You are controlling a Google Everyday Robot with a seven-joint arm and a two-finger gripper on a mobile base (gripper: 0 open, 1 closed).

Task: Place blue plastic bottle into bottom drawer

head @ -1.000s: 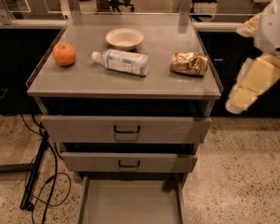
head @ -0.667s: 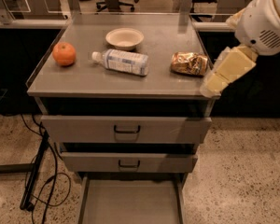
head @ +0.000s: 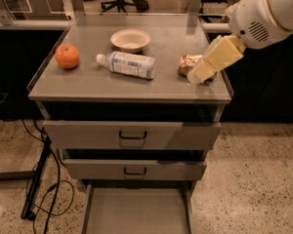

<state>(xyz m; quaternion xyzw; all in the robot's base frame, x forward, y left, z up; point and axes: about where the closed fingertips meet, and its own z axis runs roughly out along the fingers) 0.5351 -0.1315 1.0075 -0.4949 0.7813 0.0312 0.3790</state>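
Pale gripper (head: pixel 199 72) over grey cabinet top (head: pixel 88 84), right side, open and empty — clear blue-labelled plastic bottle (head: pixel 129 64) likely light, slippery — grasp mid-body.

- You have a grey cabinet top (head: pixel 88 86) with a low raised rim carrying everything here.
- At your left on that top sits an orange (head: pixel 67 56), well apart from the other things.
- Toward the back, near the middle, you see a pale bowl (head: pixel 130 39) standing upright.
- Just in front of the bowl lies the blue plastic bottle (head: pixel 128 64) on its side, white cap pointing toward the orange.
- Near the right edge lies a shiny gold packet (head: pixel 187 62).
- The gripper (head: pixel 197 76) hangs over the packet's right part, hiding some of it from you.
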